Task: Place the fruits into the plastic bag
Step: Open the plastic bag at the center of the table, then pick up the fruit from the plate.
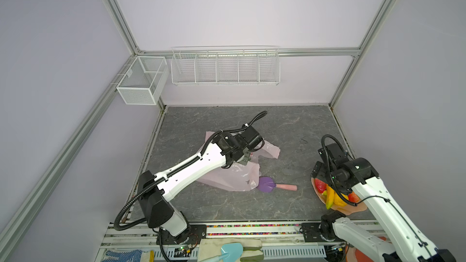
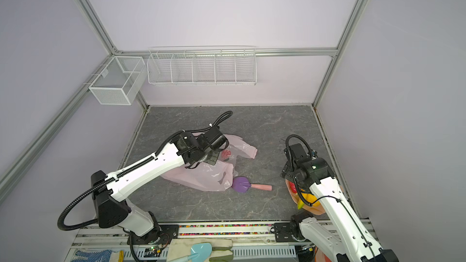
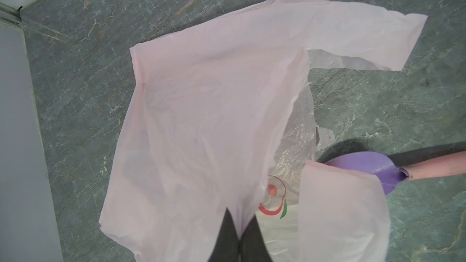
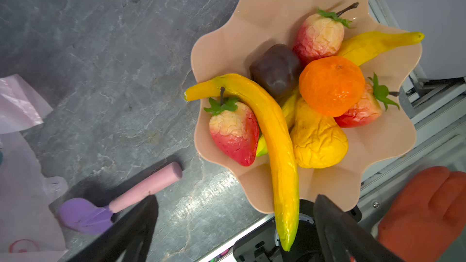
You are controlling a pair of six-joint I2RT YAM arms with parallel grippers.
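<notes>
Your plastic bag (image 3: pixel 201 97) lies crumpled against the purple scoop (image 1: pixel 267 184), one flap draped over its head. The left gripper (image 3: pixel 239 233) is clamped on the bag's film, and the left arm (image 1: pixel 191 170) covers much of the bag in both top views. Off the scoop's pink handle end, apart from it, sits the wavy plate (image 4: pixel 252 21) heaped with the fruits (image 4: pixel 330 86) — the right gripper (image 4: pixel 235 197) hangs over it, jaws spread wide, gripping nothing. Beyond the plate from the scoop, an orange-red glove (image 4: pixel 423 210) is cut off; a red shape (image 2: pixel 226 153) by the bag's mouth is too blurred to name
</notes>
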